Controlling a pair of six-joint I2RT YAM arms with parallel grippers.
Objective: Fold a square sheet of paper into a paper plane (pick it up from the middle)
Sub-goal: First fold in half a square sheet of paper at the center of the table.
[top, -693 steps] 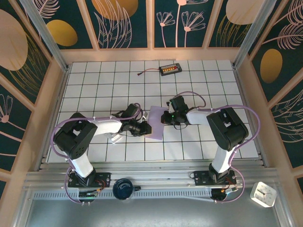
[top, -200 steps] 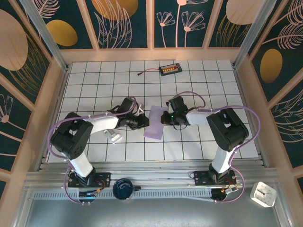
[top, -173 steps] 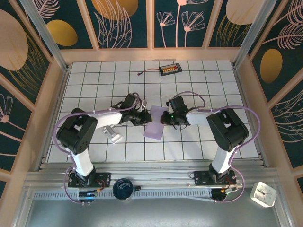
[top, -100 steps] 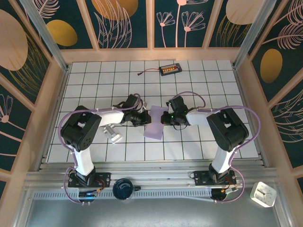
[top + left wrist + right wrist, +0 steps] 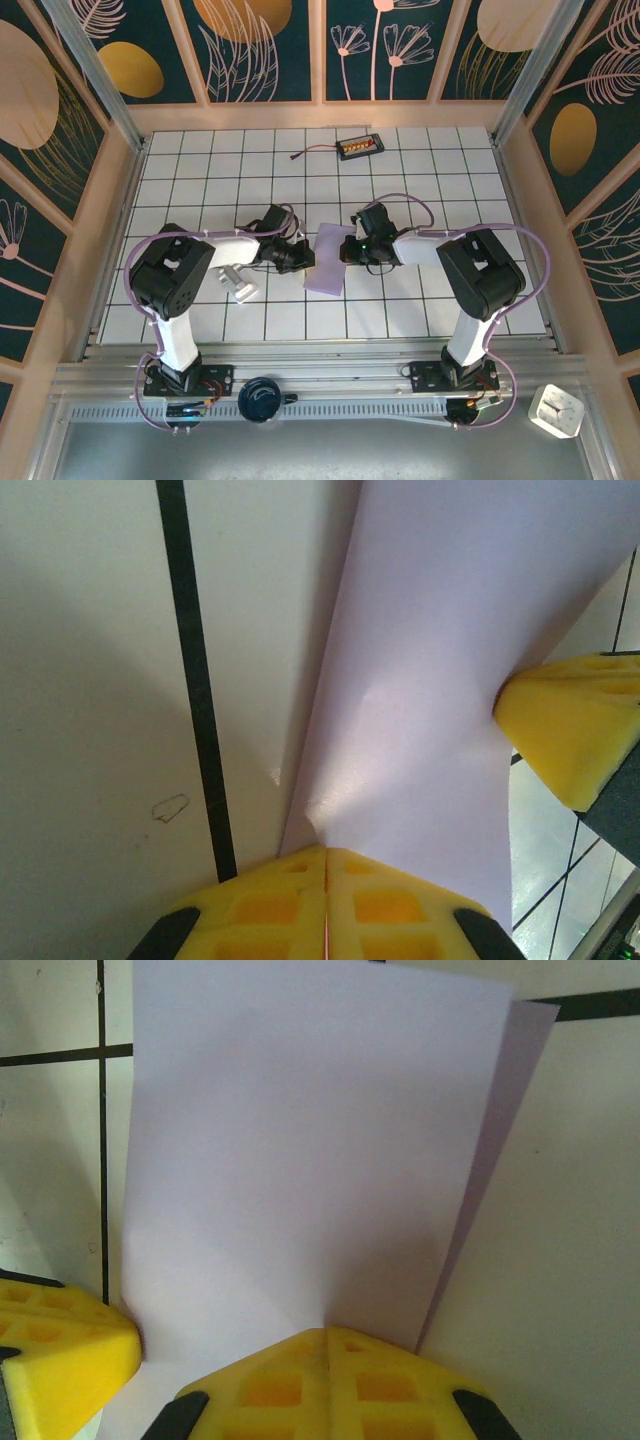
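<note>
Centre of the white tiled table (image 5: 400, 180), top view: pale lavender square sheet of paper (image 5: 326, 270), folded over. The left gripper (image 5: 308, 254) meets its left edge and the right gripper (image 5: 343, 250) its right edge.

Left wrist view: at bottom centre, yellow jaws are pressed together, pinching the sheet's (image 5: 440, 680) edge. The right gripper's fingertip (image 5: 565, 720) touches the sheet at mid-right.

Right wrist view: at bottom centre, jaws are clamped on the sheet (image 5: 300, 1160), with a second layer peeking out on the right. The left gripper's fingertip (image 5: 55, 1335) is at lower left.
</note>
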